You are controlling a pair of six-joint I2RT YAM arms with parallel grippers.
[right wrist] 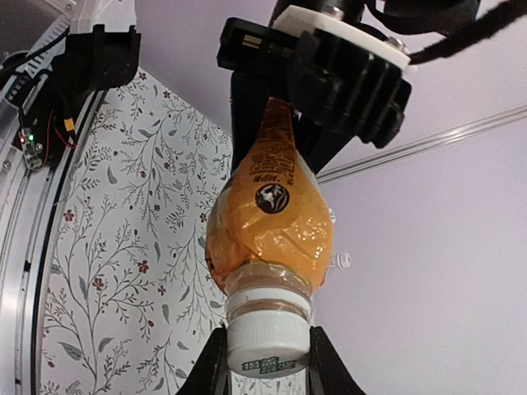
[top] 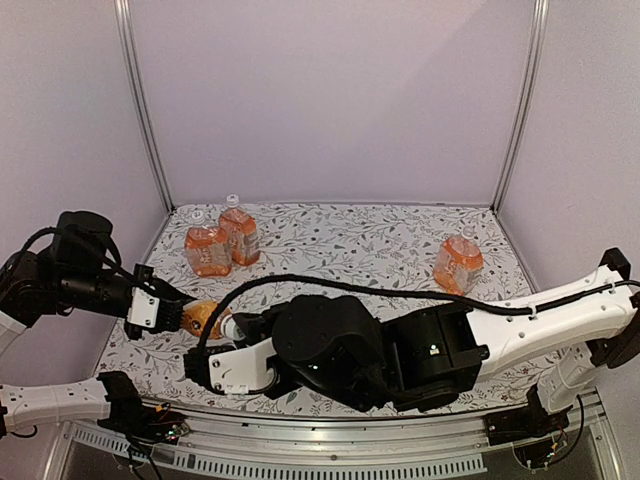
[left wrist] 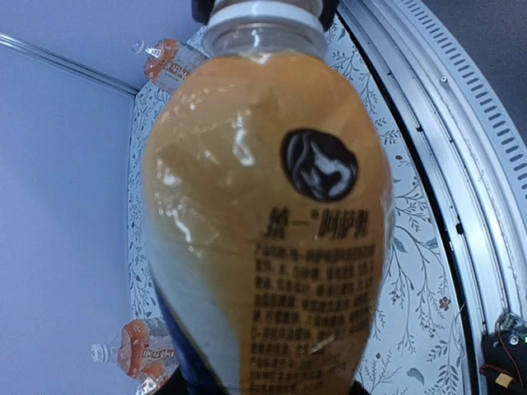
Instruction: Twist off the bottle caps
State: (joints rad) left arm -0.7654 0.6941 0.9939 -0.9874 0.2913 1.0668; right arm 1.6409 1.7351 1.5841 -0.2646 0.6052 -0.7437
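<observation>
A clear bottle of orange drink (left wrist: 263, 214) is held level above the table's near left, and my left gripper (top: 185, 316) is shut on its body. The bottle fills the left wrist view and hides those fingers. Its white bottle cap (right wrist: 268, 341) points at the right wrist camera. My right gripper (right wrist: 268, 366) is shut on that cap, one black finger (right wrist: 210, 366) on each side. In the top view the cap (top: 231, 327) sits between both grippers. Three more capped bottles stand on the table, two at the back left (top: 208, 250) (top: 241, 236) and one at the right (top: 458, 263).
The patterned table mat (top: 360, 250) is walled by lilac panels at the back and both sides. A metal rail (left wrist: 461, 164) runs along the near edge. The right arm's bulky black body (top: 340, 355) stretches across the near middle of the table.
</observation>
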